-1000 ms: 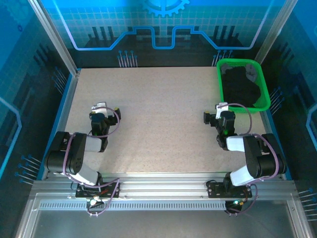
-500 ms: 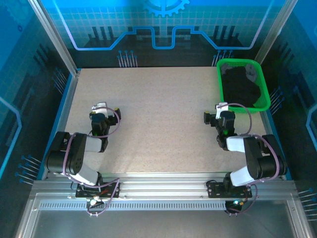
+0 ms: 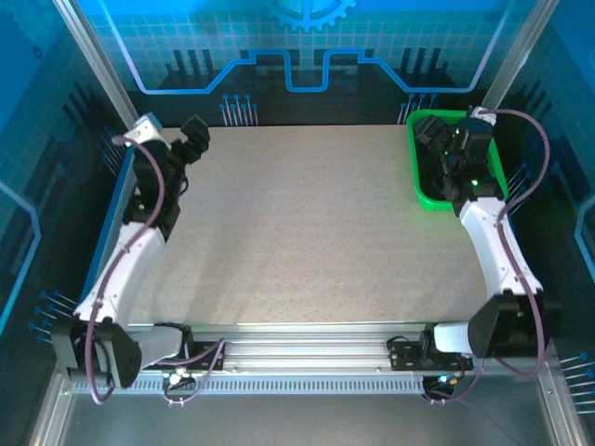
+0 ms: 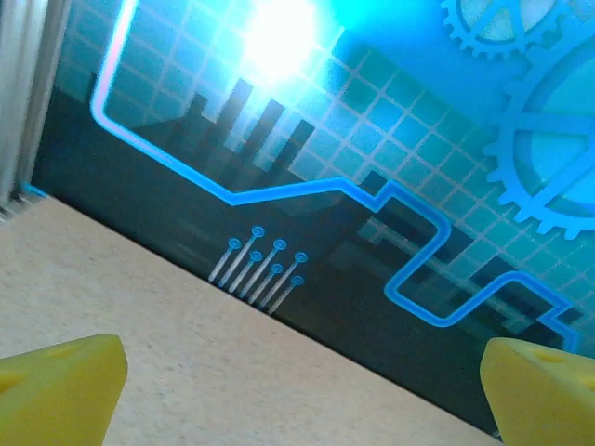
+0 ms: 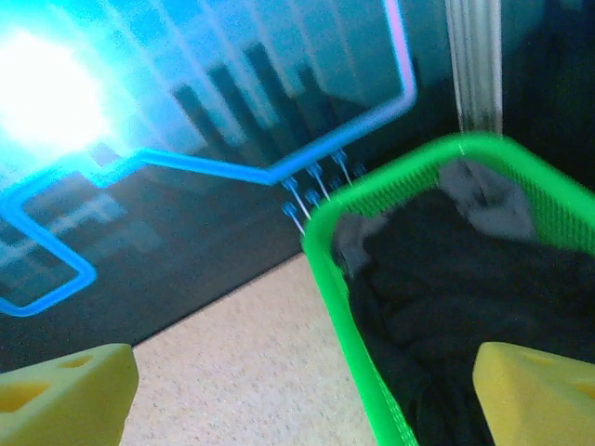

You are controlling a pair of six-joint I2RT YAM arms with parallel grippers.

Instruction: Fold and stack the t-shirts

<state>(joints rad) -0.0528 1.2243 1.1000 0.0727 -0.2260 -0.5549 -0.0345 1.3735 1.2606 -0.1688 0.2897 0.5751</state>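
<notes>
The t-shirts lie bunched in the green basket at the far right corner of the surface. The right end effector hovers over the basket's rim, spread wide. The left end effector, also spread, hangs at the far left edge, with broad surface between them.

**Both your arms are stretched out long, and both sets of jaws stand wide.**

Your left arm runs from its base up to the far left. It bends at the wrist, so the left jaws sit just to the right of that wrist. In the left wrist view their yellow fingertips show at the two lower corners, well apart. Your right arm reaches up to the far right, and the right jaws sit just left of its wrist. Their yellow fingertips are spread just as wide.
</notes>
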